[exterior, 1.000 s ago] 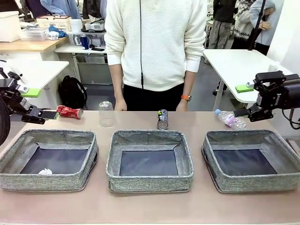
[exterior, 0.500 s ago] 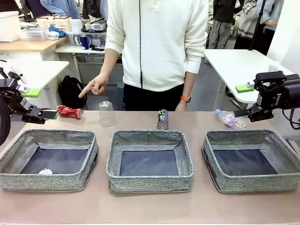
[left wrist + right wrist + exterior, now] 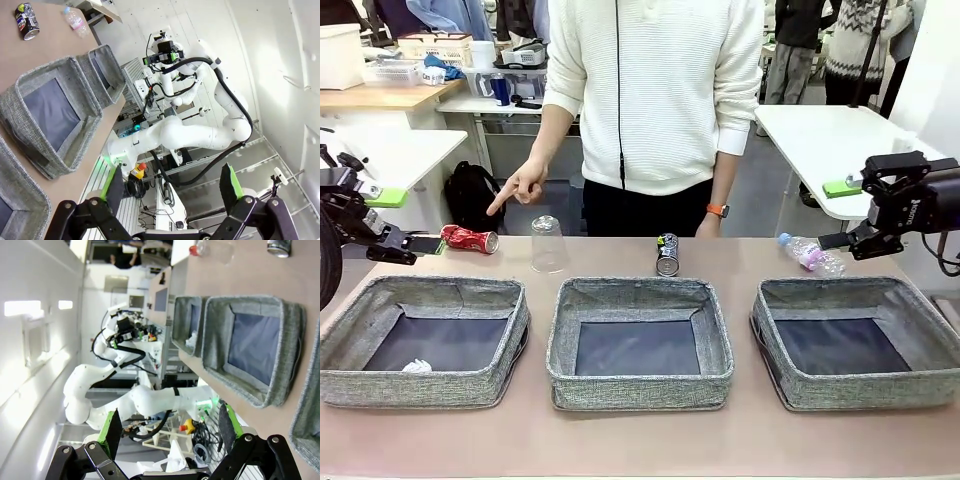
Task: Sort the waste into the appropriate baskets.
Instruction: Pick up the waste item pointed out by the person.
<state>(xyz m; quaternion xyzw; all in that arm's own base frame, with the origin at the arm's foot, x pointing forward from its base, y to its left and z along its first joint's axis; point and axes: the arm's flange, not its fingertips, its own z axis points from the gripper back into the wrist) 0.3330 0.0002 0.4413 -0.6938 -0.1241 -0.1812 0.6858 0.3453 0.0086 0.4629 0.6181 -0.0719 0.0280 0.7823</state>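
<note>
Three grey baskets sit in a row: left (image 3: 420, 386), middle (image 3: 640, 388), right (image 3: 865, 390). A white paper ball (image 3: 416, 367) lies in the left basket. Behind the baskets stand a red crushed can (image 3: 468, 239), an upturned clear cup (image 3: 548, 244), a dark printed can (image 3: 667, 254) and a clear bottle (image 3: 812, 255) on its side. My left gripper (image 3: 405, 222) hovers open at the table's far left, next to the red can. My right gripper (image 3: 840, 213) hangs open high up on the right. In both wrist views the jaws stand wide with nothing between them.
A person in a white sweater stands at the far side; one hand (image 3: 520, 185) points down-left toward the red can. The other hand rests behind the dark can. Bare tabletop (image 3: 640, 440) runs along the front of the baskets.
The person's hand has come up from the table's far edge and now points down-left. Both arms and all the waste have stayed where they were.
</note>
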